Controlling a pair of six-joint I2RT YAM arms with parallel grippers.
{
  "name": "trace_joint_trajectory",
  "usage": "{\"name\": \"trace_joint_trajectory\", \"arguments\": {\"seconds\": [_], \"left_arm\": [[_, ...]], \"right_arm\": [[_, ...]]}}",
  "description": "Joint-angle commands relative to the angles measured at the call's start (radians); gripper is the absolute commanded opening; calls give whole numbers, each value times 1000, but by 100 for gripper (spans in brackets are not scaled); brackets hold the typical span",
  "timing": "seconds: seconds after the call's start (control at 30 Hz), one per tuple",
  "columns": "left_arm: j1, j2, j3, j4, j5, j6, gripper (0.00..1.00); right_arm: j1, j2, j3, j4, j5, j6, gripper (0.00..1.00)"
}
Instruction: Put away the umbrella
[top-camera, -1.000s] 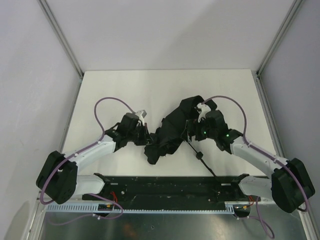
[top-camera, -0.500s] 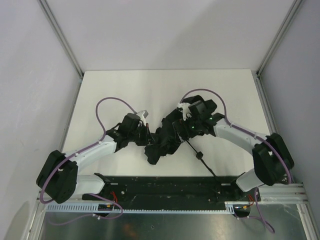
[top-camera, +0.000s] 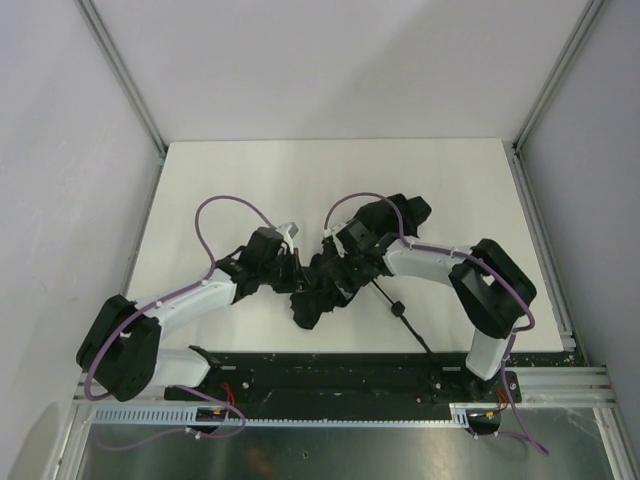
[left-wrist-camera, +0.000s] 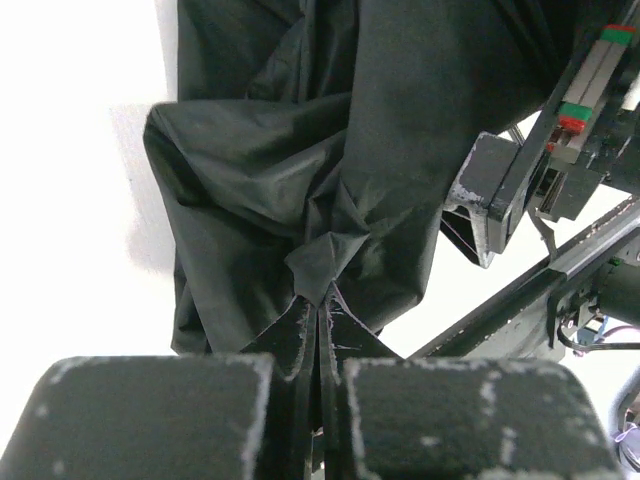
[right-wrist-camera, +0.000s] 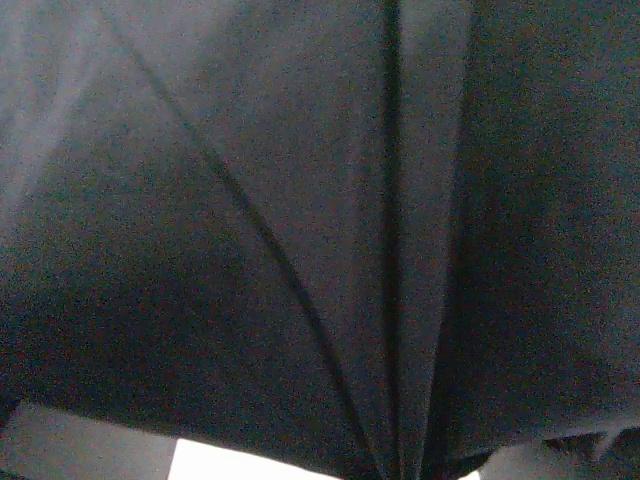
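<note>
The umbrella (top-camera: 318, 295) is a crumpled bundle of black fabric lying mid-table between both arms. Its thin black wrist cord (top-camera: 400, 312) trails toward the near right. My left gripper (top-camera: 297, 272) is at the bundle's left side. In the left wrist view it (left-wrist-camera: 320, 300) is shut on a pinched fold of the umbrella fabric (left-wrist-camera: 300, 200). My right gripper (top-camera: 347, 248) is at the bundle's middle. In the right wrist view the fabric (right-wrist-camera: 300, 250) fills the frame and hides the fingers. Part of the right gripper (left-wrist-camera: 500, 190) shows in the left wrist view.
The white table (top-camera: 250, 180) is walled at the left, right and back. A black rail (top-camera: 330, 370) runs along the near edge, and it also shows in the left wrist view (left-wrist-camera: 560, 270). Purple cables (top-camera: 225, 205) loop above both wrists.
The right arm has swung left and its gripper has moved along the umbrella toward the left gripper. The bundle is about as spread out as before. The left gripper has held its place.
</note>
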Motion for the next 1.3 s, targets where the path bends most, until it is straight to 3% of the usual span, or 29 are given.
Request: {"name": "trace_joint_trajectory", "arguments": {"seconds": [0.0,0.1,0.27,0.4,0.47,0.6,0.83,1.03,1.27], "left_arm": [[-8,11,16,34,-24,-24,0],[-8,6,2,34,-46,-31,0],[-5,13,-11,35,-68,-38,0],[21,-3,-28,35,-97,-41,0],[36,-8,-30,34,-100,-35,0],[50,-12,-32,34,-97,-25,0],[62,-55,-43,33,-79,-17,1],[65,-116,-43,40,2,2,8],[65,-232,-12,48,-3,-26,5]], "right_arm": [[24,50,38,70,247,38,99],[28,90,38,92,280,46,89],[-4,136,33,115,152,37,37],[-19,111,-5,171,39,27,11],[-31,76,-34,208,-28,36,3],[-89,-26,-128,332,-211,103,0],[-202,-219,-342,713,-551,253,0],[-277,-306,-445,1033,-751,512,0],[-267,-320,-456,1465,-867,916,0]]}}
